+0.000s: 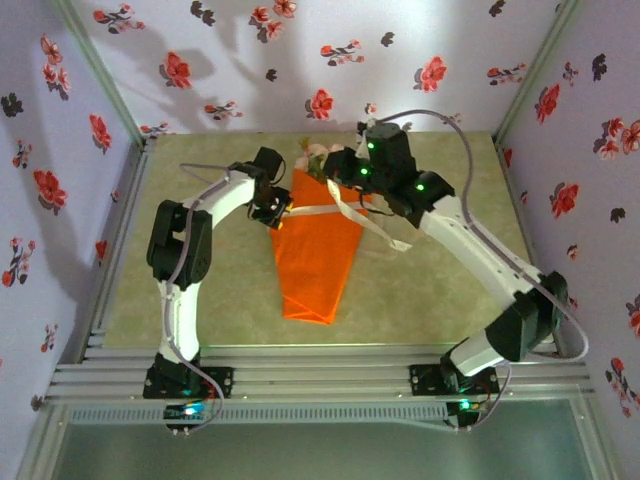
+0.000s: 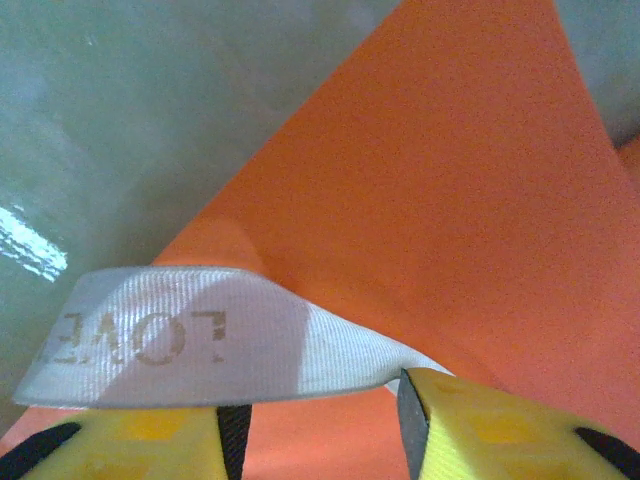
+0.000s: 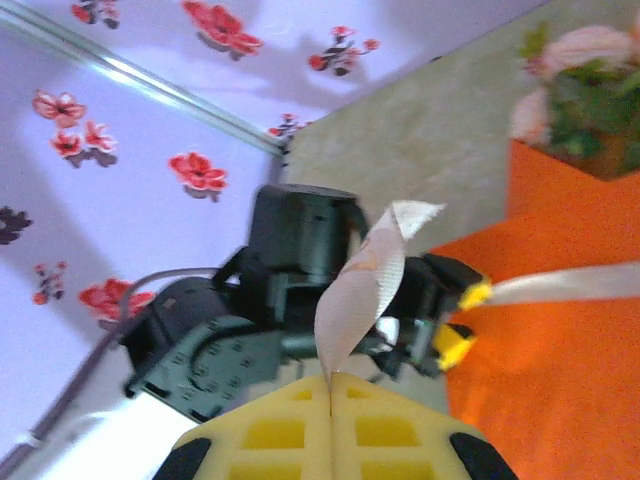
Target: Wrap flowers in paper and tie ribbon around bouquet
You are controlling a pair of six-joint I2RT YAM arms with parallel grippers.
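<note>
right wrist view has my right pincer (image 3: 330, 385) clamped on the ribbon (image 3: 355, 295), limp, thin and probably slippery, so my left pincer (image 2: 320, 405), jaws apart just below its flat band across the light, crushable bouquet (image 1: 315, 250), should pinch it flatwise.

enclosure from above. a pale lilac back wall printed with red and dark flower motifs (image 1: 300, 70), a matching left wall (image 1: 50, 150) and a matching right wall (image 1: 590, 150) meet at slim silver metal corner posts (image 1: 100, 70). the floor is a mottled olive-green table mat (image 1: 240, 300), glossy, with a white glare streak (image 2: 30, 245). along its near edge run slotted aluminium rails (image 1: 320, 380), then a smooth grey-green panel (image 1: 320, 450). soft grey shadows (image 1: 250, 30) lie across the back wall.
</note>
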